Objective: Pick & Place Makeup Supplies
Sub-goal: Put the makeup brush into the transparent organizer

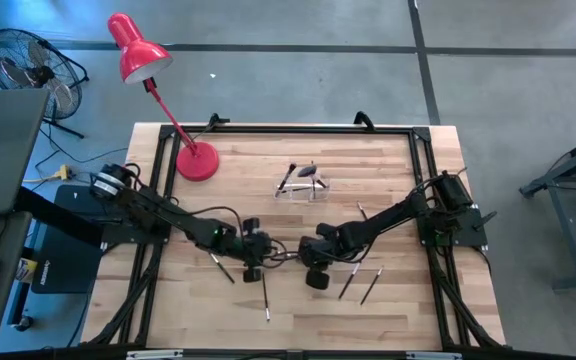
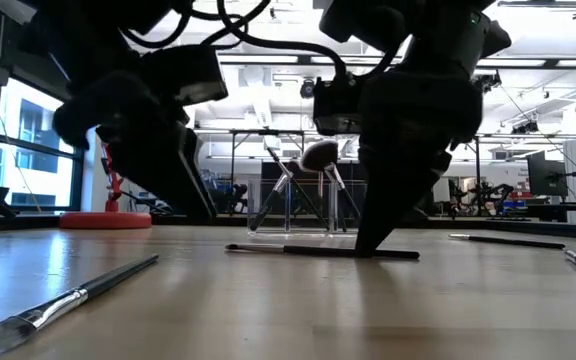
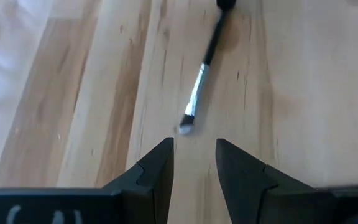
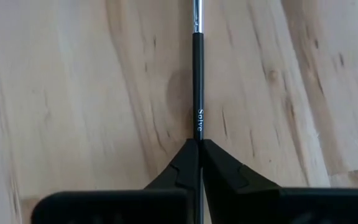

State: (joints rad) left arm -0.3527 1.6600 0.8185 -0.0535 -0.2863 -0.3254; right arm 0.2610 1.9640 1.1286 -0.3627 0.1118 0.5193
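Note:
My right gripper (image 1: pixel 313 265) (image 4: pixel 198 148) stands near the table's middle, shut on a black-handled brush (image 2: pixel 308 251) that lies flat on the wood. My left gripper (image 1: pixel 255 266) (image 3: pixel 194 152) hovers just to its left, open, its fingers above and short of the bristle tip of a silver-ferruled brush (image 3: pixel 196 93) lying on the table. More brushes and liners lie loose: one (image 1: pixel 266 297) near the left gripper, one (image 1: pixel 220 266), a pair (image 1: pixel 358 284) to the right. A clear holder (image 1: pixel 304 186) farther back carries a few, one with a fluffy black head (image 2: pixel 318 155). My right gripper pinches the brush's black handle (image 4: pixel 197 124) between its two fingers, nearer the handle's free end than the bristles. The fingers (image 2: pixel 373 235) come down from above and the handle runs out straight ahead between them. The brush lies level on the table.
A red desk lamp (image 1: pixel 196 160) stands at the table's far left. A long brush (image 2: pixel 68 296) lies near the low camera, another (image 2: pixel 508 241) to the right. Cables hang between the two grippers. Open wood shows along the near edge (image 1: pixel 298 330).

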